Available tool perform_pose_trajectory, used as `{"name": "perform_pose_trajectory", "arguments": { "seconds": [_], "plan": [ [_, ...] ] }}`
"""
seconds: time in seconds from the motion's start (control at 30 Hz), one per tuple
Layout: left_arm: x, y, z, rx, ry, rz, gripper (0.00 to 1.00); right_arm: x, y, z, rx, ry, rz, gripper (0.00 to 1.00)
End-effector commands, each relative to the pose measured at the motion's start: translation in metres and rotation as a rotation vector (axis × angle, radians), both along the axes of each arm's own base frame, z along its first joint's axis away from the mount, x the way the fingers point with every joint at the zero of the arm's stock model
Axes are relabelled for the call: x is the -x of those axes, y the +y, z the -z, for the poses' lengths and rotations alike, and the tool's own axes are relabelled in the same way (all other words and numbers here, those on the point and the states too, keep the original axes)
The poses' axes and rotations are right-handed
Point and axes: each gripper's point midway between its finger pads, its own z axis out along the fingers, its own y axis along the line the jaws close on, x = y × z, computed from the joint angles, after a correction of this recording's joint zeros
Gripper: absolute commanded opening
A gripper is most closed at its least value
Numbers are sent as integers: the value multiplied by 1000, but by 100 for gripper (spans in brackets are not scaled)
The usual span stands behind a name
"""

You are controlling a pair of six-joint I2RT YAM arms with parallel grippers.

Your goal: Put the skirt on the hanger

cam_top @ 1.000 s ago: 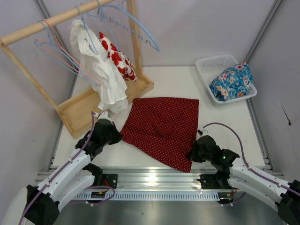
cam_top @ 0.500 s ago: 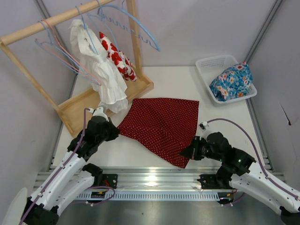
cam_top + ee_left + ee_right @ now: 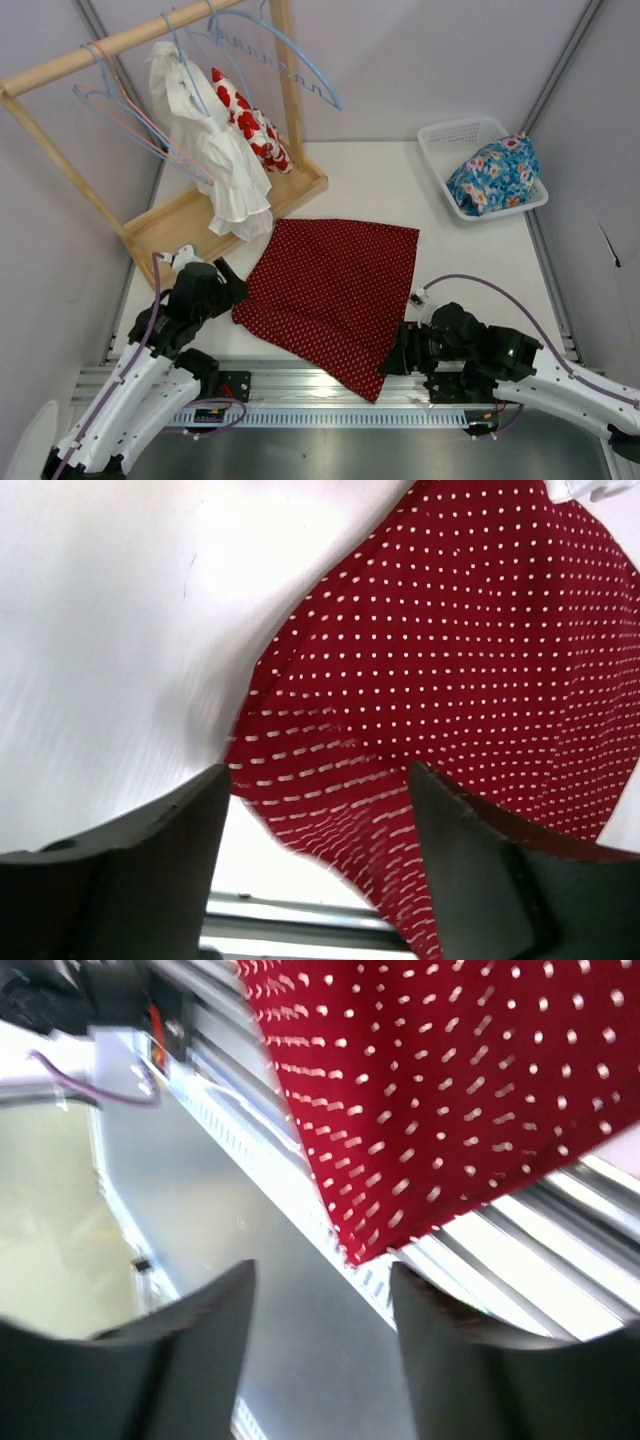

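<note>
The skirt point(image 3: 335, 285) lies spread flat on the white tabletop point(image 3: 470, 265), between the two arms; its far edge runs near the base of the wooden rack point(image 3: 170, 235), and its nearest corner reaches past the tabletop's front edge onto the metal rail point(image 3: 300, 385). The left end effector point(image 3: 228, 290) sits at the skirt's left corner; in the left wrist view its fingers point(image 3: 140, 870) stand apart with the dotted fabric point(image 3: 470, 650) lying under the gap, nothing pinched. The right end effector point(image 3: 392, 360) is low at the skirt's near right edge; its fingers point(image 3: 450, 1360) are likewise spread, and the pointed corner of the cloth point(image 3: 430, 1080) shows just beyond them, unclamped, over the rail. The hanger point(image 3: 110, 112) hangs on the rack's bar at the far left among thin pink ones, well apart from the skirt; a white garment point(image 3: 225, 160) and a red-blotched cloth point(image 3: 250, 125) hang beside it. A white basket point(image 3: 450, 135) at the far right holds a blue floral garment point(image 3: 495, 172).
</note>
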Motion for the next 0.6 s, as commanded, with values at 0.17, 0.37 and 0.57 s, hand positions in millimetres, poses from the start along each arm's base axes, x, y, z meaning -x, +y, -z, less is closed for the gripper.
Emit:
{"name": "perform_pose_trajectory", "arguments": {
  "seconds": [0.17,0.37,0.57],
  "plan": [
    [-8,10,-78,-28,-146,3,93,-46,-19,-46,142,-202,178,76],
    [-27,-50,-81,-31,-140,322,51,-121,-10,-66,238,-401,396,54],
    [-32,-106,-32,-94,-40,430,13,-213,-16,-49,202,-372,608,0]
  ]
}}
